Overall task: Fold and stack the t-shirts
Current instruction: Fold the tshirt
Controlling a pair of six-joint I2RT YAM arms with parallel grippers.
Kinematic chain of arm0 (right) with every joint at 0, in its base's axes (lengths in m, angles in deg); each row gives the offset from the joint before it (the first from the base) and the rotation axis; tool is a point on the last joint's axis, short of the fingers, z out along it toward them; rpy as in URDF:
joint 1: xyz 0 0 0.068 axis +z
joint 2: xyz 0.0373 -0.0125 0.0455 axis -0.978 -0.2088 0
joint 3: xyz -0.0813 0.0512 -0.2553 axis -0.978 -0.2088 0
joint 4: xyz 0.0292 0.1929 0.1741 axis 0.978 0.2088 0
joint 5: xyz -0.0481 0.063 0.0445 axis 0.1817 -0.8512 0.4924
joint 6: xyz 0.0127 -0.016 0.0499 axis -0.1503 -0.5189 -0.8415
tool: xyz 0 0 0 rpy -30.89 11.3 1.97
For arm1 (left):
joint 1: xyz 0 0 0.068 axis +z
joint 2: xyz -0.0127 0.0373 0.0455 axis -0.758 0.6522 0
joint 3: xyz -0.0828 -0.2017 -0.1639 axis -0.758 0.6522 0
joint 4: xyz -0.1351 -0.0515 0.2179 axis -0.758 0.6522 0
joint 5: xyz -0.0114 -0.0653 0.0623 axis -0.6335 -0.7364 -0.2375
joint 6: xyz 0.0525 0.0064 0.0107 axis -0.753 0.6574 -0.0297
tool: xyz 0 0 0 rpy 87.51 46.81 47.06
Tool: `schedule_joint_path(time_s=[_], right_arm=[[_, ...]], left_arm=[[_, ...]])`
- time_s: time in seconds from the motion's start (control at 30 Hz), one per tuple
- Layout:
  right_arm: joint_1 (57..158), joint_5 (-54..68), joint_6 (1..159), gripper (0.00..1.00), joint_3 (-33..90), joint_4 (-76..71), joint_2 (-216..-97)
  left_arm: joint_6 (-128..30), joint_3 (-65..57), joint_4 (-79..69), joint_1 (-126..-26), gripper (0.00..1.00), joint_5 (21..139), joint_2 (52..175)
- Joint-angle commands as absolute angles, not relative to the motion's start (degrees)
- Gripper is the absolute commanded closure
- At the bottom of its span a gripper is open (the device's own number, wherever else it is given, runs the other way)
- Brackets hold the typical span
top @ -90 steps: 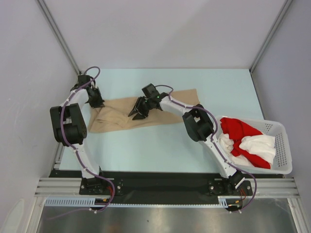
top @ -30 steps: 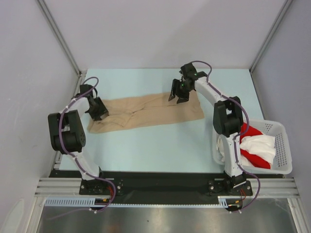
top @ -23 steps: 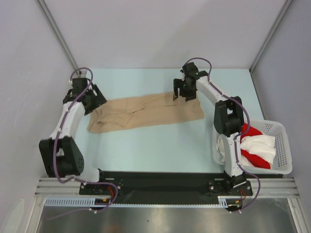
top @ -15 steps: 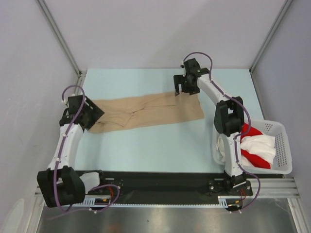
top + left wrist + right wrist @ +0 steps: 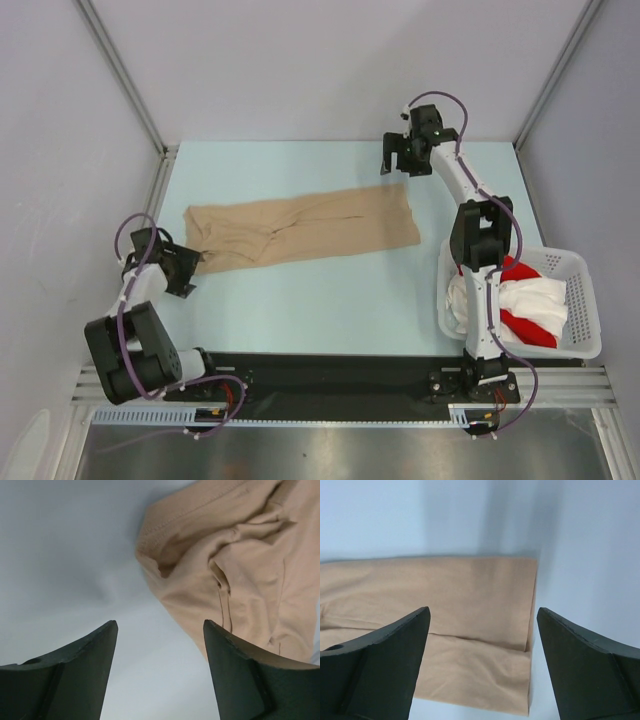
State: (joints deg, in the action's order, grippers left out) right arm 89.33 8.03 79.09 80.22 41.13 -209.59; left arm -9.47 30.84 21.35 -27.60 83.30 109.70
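With left tool (image 5: 159, 625) and right tool (image 5: 482, 611) both spread and empty, the beige-tan cloth t-shirt (image 5: 300, 232) — rumpled at its frame-left end — could fold crooked if only one layer gets pinched.

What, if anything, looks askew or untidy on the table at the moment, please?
The beige t-shirt lies slanted on the table, its left end bunched and wrinkled while the right end lies flat and square.

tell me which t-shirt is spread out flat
The beige-tan t-shirt: it lies flat, while the red t-shirt and white t-shirt are bunched in the basket.
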Motion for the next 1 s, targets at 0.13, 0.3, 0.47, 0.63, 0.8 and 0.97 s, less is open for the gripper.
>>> schedule_joint_path(time_s=[0.13, 0.3, 0.47, 0.63, 0.8, 0.97], right_arm=[[86.2, 2.7, 78.4, 0.07, 85.3, 38.9, -214.7], [85.7, 1.6, 79.1, 0.12, 84.8, 39.1, -216.4], [85.6, 1.1, 80.0, 0.16, 83.3, 37.7, -217.2], [85.2, -0.8, 80.3, 0.19, 83.0, 37.1, -218.2], [84.3, -3.5, 79.7, 0.25, 82.2, 36.8, -218.9], [83.4, -3.8, 79.1, 0.27, 82.3, 36.4, -220.2]], left_arm=[[-7.5, 30.3, 14.8, -26.1, 0.28, 80.2, 117.0], [-7.9, 30.2, 12.6, -25.5, 0.30, 81.0, 119.4], [-9.1, 28.0, 11.8, -24.3, 0.37, 81.0, 123.0], [-9.2, 26.9, 11.5, -23.4, 0.51, 80.4, 126.0], [-9.9, 25.2, 11.6, -22.9, 0.65, 80.4, 127.7], [-10.3, 23.2, 10.9, -22.8, 0.89, 79.6, 130.7]])
